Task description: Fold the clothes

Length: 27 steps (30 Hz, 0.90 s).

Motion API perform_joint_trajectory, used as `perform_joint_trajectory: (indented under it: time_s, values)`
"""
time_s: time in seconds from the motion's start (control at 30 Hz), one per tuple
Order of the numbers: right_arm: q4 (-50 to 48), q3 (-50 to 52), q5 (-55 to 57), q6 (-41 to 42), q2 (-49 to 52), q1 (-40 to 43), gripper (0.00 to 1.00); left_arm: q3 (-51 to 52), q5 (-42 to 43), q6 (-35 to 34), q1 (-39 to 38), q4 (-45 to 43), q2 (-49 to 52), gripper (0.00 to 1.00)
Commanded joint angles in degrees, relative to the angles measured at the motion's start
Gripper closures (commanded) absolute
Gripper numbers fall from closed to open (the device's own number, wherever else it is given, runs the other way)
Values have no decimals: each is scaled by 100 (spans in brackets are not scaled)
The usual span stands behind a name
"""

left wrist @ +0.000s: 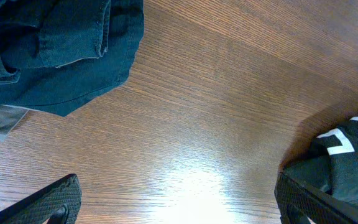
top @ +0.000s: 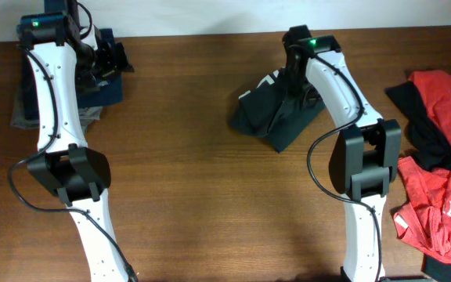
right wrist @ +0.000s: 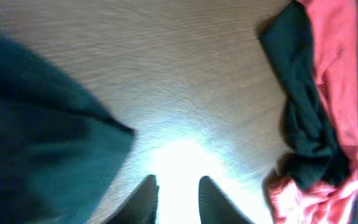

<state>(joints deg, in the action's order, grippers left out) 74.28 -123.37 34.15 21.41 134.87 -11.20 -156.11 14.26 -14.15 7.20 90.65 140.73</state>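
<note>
The charcoal T-shirt [top: 276,113] with white letters lies crumpled at the back middle of the table. It shows at the right edge of the left wrist view as the charcoal T-shirt [left wrist: 352,152]. My right gripper [top: 294,78] hangs over it. In the right wrist view the right gripper [right wrist: 178,200] is open by a narrow gap over bare wood, with nothing between its fingers and the dark shirt [right wrist: 36,130] to its left. The red shirt [top: 445,188] lies bunched at the right edge. My left gripper [left wrist: 179,205] is wide open and empty, above bare table.
A stack of dark blue folded garments [top: 92,78] sits at the back left, under the left gripper [top: 110,59]; the blue denim [left wrist: 55,50] fills that wrist view's top left. A black garment [top: 417,117] lies against the red shirt [right wrist: 334,56].
</note>
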Motion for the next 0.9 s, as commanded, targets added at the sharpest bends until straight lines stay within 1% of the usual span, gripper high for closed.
perform_joint_trajectory:
  time_s: [0.0, 0.03, 0.07, 0.1, 0.17, 0.27, 0.43, 0.63, 0.73, 0.8, 0.87]
  values:
    - [-35, -476, -479, -157, -385, -284, 39, -35, -59, 94, 9, -9, -168, 1]
    - [-33, -640, -763, -350, -393, -330, 21, -35, -59, 94, 9, -11, -168, 1]
    - [-33, -780, -1102, -518, -396, -361, 16, -35, -59, 94, 9, -11, -168, 1]
    - [-50, -898, -1510, -647, -396, -387, 13, -35, -59, 94, 9, -11, -168, 1]
    - [-179, -970, -2179, -664, -396, -446, 11, -35, -59, 94, 9, -11, -168, 1]
    - [-345, -931, -2435, -664, -339, -496, 12, -35, -59, 94, 4, -9, -168, 1]
    - [-448, -841, -1967, -667, -153, -623, 12, -35, -59, 94, 4, -9, -168, 1]
    - [-673, -841, -1845, -780, 157, -684, 11, -35, -59, 94, 4, 26, -168, 1]
    - [-782, -841, -1443, -625, 326, -680, 11, -35, -59, 94, -4, 55, -168, 1]
    - [-885, -841, -1436, -562, 424, -680, 11, -35, -59, 94, -17, 50, -168, 1]
    - [-984, -841, -1447, -319, 507, -684, 11, -35, -59, 94, -24, 52, -168, 1]
